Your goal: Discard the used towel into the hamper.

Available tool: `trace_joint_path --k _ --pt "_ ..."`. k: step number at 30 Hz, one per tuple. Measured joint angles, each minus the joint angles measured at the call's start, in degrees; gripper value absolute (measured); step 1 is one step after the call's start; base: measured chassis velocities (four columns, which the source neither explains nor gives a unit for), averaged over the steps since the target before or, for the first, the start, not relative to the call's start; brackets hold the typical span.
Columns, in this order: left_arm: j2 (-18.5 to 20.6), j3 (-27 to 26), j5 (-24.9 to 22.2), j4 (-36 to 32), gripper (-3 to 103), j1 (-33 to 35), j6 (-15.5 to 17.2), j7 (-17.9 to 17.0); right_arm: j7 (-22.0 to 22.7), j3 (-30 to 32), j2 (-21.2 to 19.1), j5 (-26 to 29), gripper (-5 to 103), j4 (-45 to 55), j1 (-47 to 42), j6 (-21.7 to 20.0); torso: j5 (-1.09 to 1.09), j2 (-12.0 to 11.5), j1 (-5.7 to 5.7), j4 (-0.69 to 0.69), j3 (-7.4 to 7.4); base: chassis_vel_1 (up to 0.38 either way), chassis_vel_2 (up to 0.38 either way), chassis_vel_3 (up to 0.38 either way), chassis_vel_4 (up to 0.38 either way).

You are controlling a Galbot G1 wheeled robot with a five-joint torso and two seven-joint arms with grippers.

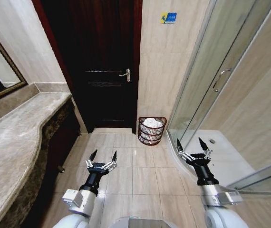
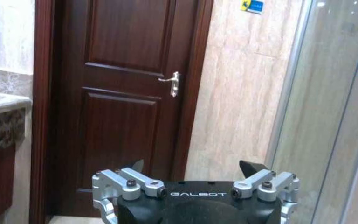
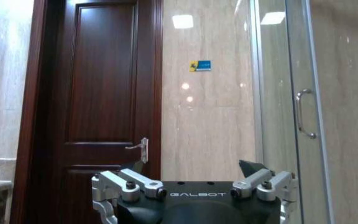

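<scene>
A white towel point(image 1: 151, 123) lies in the hamper point(image 1: 151, 131) far ahead; the left gripper point(image 1: 103, 157) and right gripper point(image 1: 192, 145) hover near, both spread wide, empty.

The word "GALBOT" stood in pale letters on the black body of the left gripper point(image 2: 191, 164), at the base between its two spread fingers point(image 2: 134, 169). The same word was printed on the right gripper point(image 3: 195, 165), likewise between its fingers. A small blue-and-yellow sign point(image 3: 200, 65) hung on the tiled wall beyond the fingers; its writing could not be read.
</scene>
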Motion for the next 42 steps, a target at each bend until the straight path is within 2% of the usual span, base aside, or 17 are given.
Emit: trace_joint_path --k 26,42 --pt "0.0 0.0 0.0 0.0 100 0.0 0.0 0.0 0.0 0.0 0.0 0.0 100 0.0 0.0 0.0 -0.02 0.0 0.0 0.01 0.0 0.109 -0.11 -0.108 0.11" --pt "0.0 0.0 0.0 0.0 100 0.0 0.0 0.0 0.0 0.0 0.0 0.0 100 0.0 0.0 0.0 -0.01 0.0 0.01 0.0 0.01 0.012 -0.015 -0.017 0.018"
